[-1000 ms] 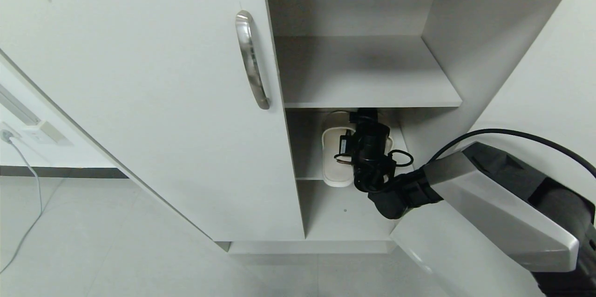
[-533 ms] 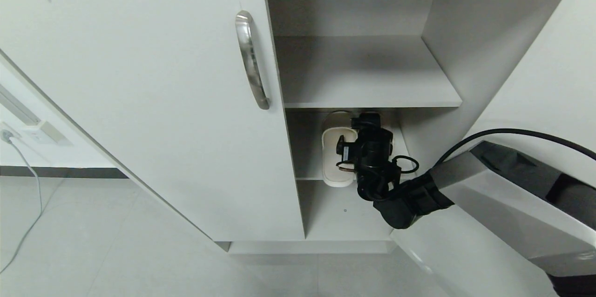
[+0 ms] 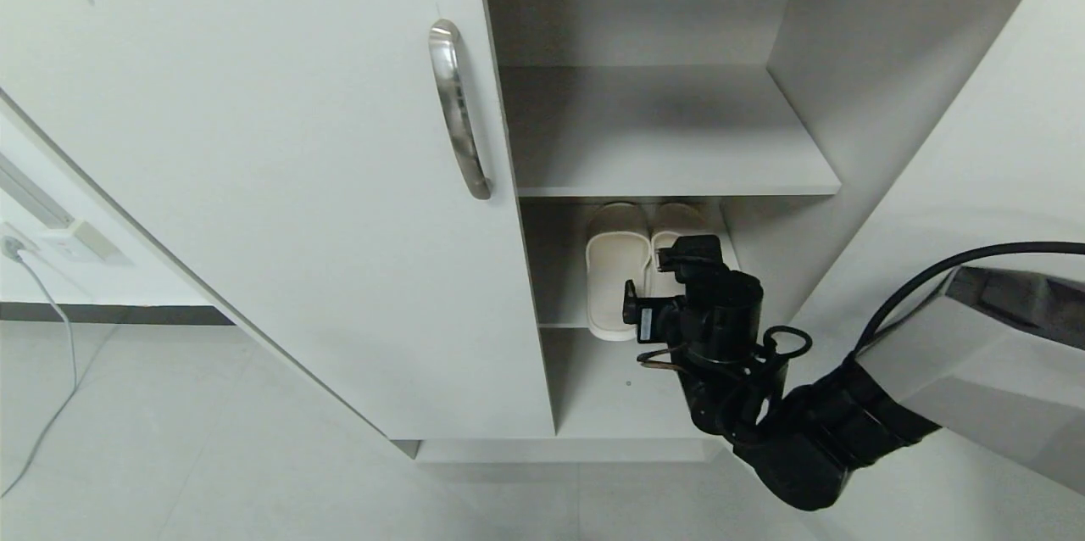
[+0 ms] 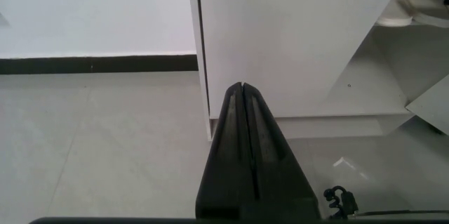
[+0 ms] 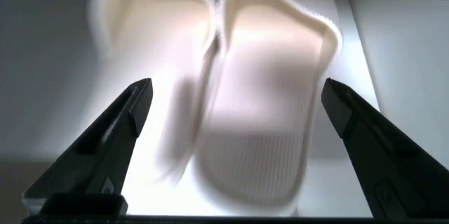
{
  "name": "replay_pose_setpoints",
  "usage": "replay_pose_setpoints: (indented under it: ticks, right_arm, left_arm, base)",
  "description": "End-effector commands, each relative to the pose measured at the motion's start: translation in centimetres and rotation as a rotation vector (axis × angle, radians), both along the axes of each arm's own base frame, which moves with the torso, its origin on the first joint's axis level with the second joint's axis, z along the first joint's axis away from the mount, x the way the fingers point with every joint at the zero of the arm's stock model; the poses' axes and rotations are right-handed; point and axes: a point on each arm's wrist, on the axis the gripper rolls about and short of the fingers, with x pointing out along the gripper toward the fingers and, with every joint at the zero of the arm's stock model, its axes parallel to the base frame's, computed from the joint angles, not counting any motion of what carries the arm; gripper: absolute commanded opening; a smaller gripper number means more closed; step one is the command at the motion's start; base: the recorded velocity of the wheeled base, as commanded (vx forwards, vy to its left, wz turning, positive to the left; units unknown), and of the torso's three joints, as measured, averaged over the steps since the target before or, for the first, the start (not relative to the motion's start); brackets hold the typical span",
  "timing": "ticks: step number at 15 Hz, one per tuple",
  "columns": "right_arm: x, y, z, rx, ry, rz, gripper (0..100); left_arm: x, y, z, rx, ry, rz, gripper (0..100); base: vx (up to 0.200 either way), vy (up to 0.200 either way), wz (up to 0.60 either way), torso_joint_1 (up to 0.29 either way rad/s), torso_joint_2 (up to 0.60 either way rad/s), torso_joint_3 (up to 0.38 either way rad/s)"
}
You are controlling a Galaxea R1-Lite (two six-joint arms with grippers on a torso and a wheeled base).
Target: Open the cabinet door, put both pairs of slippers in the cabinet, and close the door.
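White slippers (image 3: 617,278), one pair, lay side by side on the cabinet's lower shelf (image 3: 555,287), toes to the back. They looked to be set deep enough for the door to swing shut over them.

In the head view, the right gripper (image 3: 670,278) hung at the shelf's front edge, just before the heels and beneath the bare upper shelf (image 3: 661,134). A door with a metal handle (image 3: 458,108) flanked the opening on the robot's left. The pale panel (image 3: 975,151) on the other side was probably the opened door.

In the left wrist view, the left gripper (image 4: 242,112) waited low over the floor (image 4: 91,147) near the cabinet's base, its fingers pressed together on nothing, evidently parked clear of the work.

In the right wrist view, the right claw's two fingers (image 5: 105,147) were spread wide to either side of the pair and carried nothing. By this showing one pair was stowed, with the door yet to come.
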Motion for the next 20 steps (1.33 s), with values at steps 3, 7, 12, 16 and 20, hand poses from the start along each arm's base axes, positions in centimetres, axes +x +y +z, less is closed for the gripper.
replay_pose_setpoints:
  ticks: [3,7,12,16,20]
  right_arm:
    - [-2.9,-0.3,-0.4,-0.007,0.003,0.066,100]
    - [-3.7,0.2,-0.7,-0.017,0.014,0.092,100]
    - [-4.0,0.1,-1.0,-0.026,0.024,0.096,100]
    - [-4.0,0.1,-1.2,-0.03,0.028,0.101,100]
    - [-3.9,0.2,-1.0,-0.024,0.023,0.11,100]
  left_arm:
    - [0.0,0.0,0.0,0.001,0.001,-0.002,0]
    - [0.0,0.0,0.0,0.003,0.001,-0.005,0]
    - [0.0,0.0,0.0,0.001,0.001,-0.005,0]
    - [0.0,0.0,0.0,0.001,0.001,-0.003,0]
    - [0.0,0.0,0.0,0.003,0.001,-0.003,0]
  base:
    - [0.0,0.0,0.0,0.0,0.0,0.0]
    - [-0.15,0.0,0.0,0.002,0.0,0.003]
    - [-0.2,0.0,0.0,0.001,0.0,0.002]
    - [-0.15,0.0,0.0,0.002,0.0,0.001]
    - [0.0,0.0,0.0,0.0,0.0,0.0]
